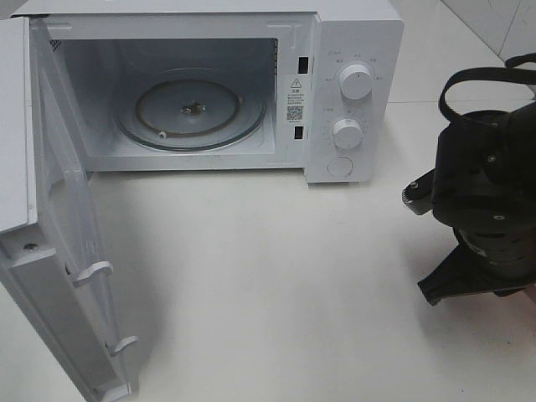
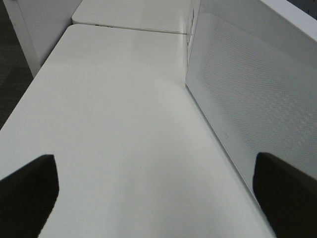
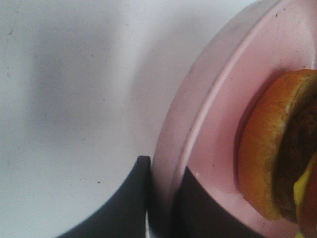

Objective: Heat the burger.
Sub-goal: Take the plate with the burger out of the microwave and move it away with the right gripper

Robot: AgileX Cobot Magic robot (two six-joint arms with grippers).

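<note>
Two end effectors are entering this record, along with one microwave, one plate and one burger.

Microwave [image 1: 209, 92]: is sitting on the white bench [image 1: 268, 276] across the upper left and centre of the high view. Its door [image 1: 63, 251] is hanging wide open down the left edge of that view. Inside, the glass turntable [image 1: 191, 113] is lying bare. Two dials [image 1: 355, 82] are showing on the control panel at the upper right of the oven.

Burger [image 3: 280, 153]: is resting on the pink plate [image 3: 218, 114], seen only in the right wrist view, at the right side of that frame. Golden bun, dark patty and a sliver of yellow cheese are showing. In the high view both burger and plate are hiding beneath the right arm at the right edge.

Right end effector [image 3: 161, 198]: is clenching the plate's rim, one dark finger outside the rim and one over the plate's inner face.

Left end effector [image 2: 158, 193]: is standing released, its two dark fingertips [image 2: 29, 193] far apart at the lower corners of the left wrist view, holding nothing, beside the perforated face of the open door.

Step in hand, as judged: loading is beginning, with the oven ready and the plate gripped but not yet inside.

Next move, as judged: is calling for carrying the plate level toward the upper left of the high view, clearing the door and the lower lip of the opening, then setting it centred on the turntable without tipping the tall burger.
</note>
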